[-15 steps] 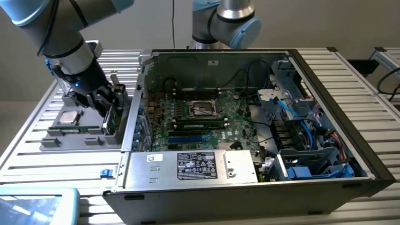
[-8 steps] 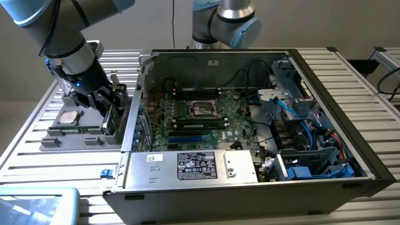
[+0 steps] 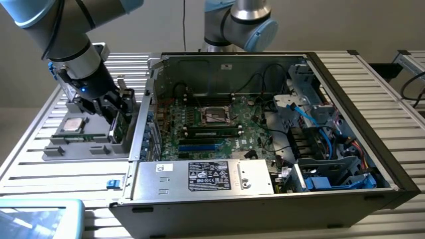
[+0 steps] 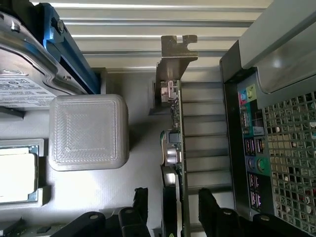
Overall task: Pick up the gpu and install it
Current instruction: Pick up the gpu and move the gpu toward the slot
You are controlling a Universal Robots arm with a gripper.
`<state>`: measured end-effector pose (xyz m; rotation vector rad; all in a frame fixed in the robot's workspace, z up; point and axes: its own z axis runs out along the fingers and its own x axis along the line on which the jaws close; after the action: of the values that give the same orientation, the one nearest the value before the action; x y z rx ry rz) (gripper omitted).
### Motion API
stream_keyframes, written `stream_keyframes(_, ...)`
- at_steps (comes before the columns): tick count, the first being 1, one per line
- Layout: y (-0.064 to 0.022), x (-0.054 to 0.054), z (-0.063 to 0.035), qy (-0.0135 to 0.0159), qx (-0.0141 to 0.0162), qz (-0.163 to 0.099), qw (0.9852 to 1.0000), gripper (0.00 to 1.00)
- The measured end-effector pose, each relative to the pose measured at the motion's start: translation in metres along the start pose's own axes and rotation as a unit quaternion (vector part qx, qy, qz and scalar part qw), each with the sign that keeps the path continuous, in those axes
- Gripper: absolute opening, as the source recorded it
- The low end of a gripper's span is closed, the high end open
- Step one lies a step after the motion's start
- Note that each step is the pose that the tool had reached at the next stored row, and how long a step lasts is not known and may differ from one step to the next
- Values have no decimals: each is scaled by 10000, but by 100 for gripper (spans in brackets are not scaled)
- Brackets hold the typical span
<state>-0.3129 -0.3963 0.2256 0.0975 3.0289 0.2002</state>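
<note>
**A:** Exterior view first: whereabouts of the small flat gpu card (image 3: pixel 119 127), green board and black cooler?

**B:** Stands on edge in a slot of the grey plastic parts tray (image 3: pixel 66 153), at the exterior view's left of the open black computer case (image 3: pixel 252 214). Upright, probably to offer both faces for a pinch. Black gripper (image 3: pixel 111 110) right over it.

**A:** And from the wrist?

**B:** Card seen edge-on, thin silver bracket (image 4: pixel 174 52) at one end. Black fingers (image 4: pixel 139 207) spread wide, one each side, clasping nothing.

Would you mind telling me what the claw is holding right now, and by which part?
Nothing is held: the claw stands open astride the gpu, which stands on edge in the tray; its fingers are clear of both faces.
</note>
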Motion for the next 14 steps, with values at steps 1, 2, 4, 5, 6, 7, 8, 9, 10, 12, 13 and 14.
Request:
stream_keyframes(1, 0, 0, 0, 0, 0, -1, 10000, 55)
stream_keyframes(2, 0, -1, 0, 0, 0, -1, 10000, 55)
stream_keyframes(4, 0, -1, 0, 0, 0, -2, 10000, 55)
stream_keyframes(5, 0, -1, 0, 0, 0, -2, 10000, 52)
stream_keyframes(6, 0, -1, 0, 0, 0, -2, 10000, 45)
stream_keyframes(7, 0, -1, 1, 0, -1, -3, 10000, 45)
stream_keyframes(8, 0, -1, 1, 0, -1, -3, 10000, 39)
stream_keyframes(9, 0, -1, 0, 1, 0, -3, 10000, 33)
stream_keyframes(10, 0, -1, 0, 0, 0, -3, 10000, 33)
stream_keyframes(12, 0, -1, 0, 0, -1, -3, 10000, 29)
stream_keyframes(13, 0, -1, 0, 0, -1, -3, 10000, 29)
stream_keyframes(14, 0, -1, 1, 0, 0, -3, 10000, 29)
